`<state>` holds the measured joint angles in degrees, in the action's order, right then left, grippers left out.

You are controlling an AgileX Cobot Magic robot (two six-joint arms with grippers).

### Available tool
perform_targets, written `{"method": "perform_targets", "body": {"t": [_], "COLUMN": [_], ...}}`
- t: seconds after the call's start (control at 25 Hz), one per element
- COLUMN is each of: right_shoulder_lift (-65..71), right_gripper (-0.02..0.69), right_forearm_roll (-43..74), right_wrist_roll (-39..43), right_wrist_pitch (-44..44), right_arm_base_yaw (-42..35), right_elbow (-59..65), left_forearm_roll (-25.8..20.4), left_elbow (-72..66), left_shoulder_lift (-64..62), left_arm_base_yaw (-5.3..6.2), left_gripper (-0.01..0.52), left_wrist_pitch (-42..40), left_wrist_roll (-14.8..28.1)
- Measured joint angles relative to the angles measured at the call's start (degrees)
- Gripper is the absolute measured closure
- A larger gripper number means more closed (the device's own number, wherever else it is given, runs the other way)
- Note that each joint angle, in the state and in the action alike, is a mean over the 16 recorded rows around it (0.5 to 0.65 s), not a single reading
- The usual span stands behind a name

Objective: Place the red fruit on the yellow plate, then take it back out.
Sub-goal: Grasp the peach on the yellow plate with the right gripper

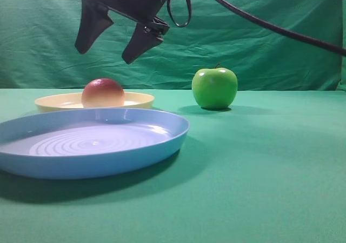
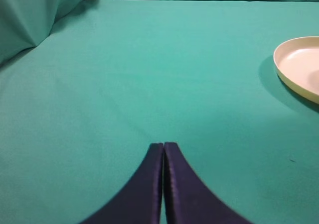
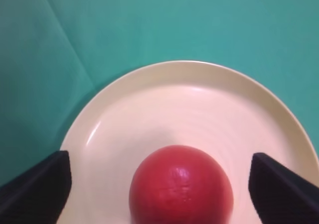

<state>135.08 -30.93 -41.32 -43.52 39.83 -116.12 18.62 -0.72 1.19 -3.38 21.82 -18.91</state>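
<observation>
While the red fruit (image 1: 102, 93) sits on the yellow plate (image 1: 138, 99), the right pincer (image 1: 106, 44) hangs above the plate with its jaws spread wide, touching nothing. In the right wrist view the fruit (image 3: 181, 185) rests near the middle of the plate (image 3: 124, 109), a dark finger (image 3: 37, 189) standing off to each side of it. The blue plate (image 1: 162, 140) lies in front of the yellow plate, and the green apple (image 1: 214, 88) stands on the desk (image 1: 270, 189) to the right of it. The left pincer (image 2: 163, 147) has its fingers pressed together over bare green cloth, left of the yellow plate (image 2: 286, 74).
</observation>
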Motion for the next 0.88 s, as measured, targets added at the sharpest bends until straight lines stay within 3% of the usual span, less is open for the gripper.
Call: {"method": "perform_targets", "body": {"t": [0.24,0.44,0.68,0.88], "right_shoulder_lift": [2.77,3.87,2.42,-2.34], "right_gripper": [0.099,0.222,0.366,0.443], "right_forearm_roll": [0.81,1.49,3.25,8.15], "right_wrist_roll": [-0.14,-0.15,1.94,7.56], "right_wrist_pitch": [2.22,1.69,-3.4,-10.79], "right_arm_base_yaw": [0.41,0.38,0.13,-0.27], "right_elbow": [-0.04,-0.41,-2.01,-3.77], "left_forearm_roll": [0.0,0.0,0.0,0.0], "left_elbow": [0.0,0.0,0.0,0.0], "left_shoulder_lift": [0.0,0.0,0.0,0.0], "left_arm_base_yaw": [0.0,0.0,0.0,0.0], "left_gripper": [0.514,0.514,0.514,0.514], "left_wrist_pitch": [0.0,0.0,0.0,0.0], "left_wrist_roll": [0.0,0.0,0.0,0.02]}}
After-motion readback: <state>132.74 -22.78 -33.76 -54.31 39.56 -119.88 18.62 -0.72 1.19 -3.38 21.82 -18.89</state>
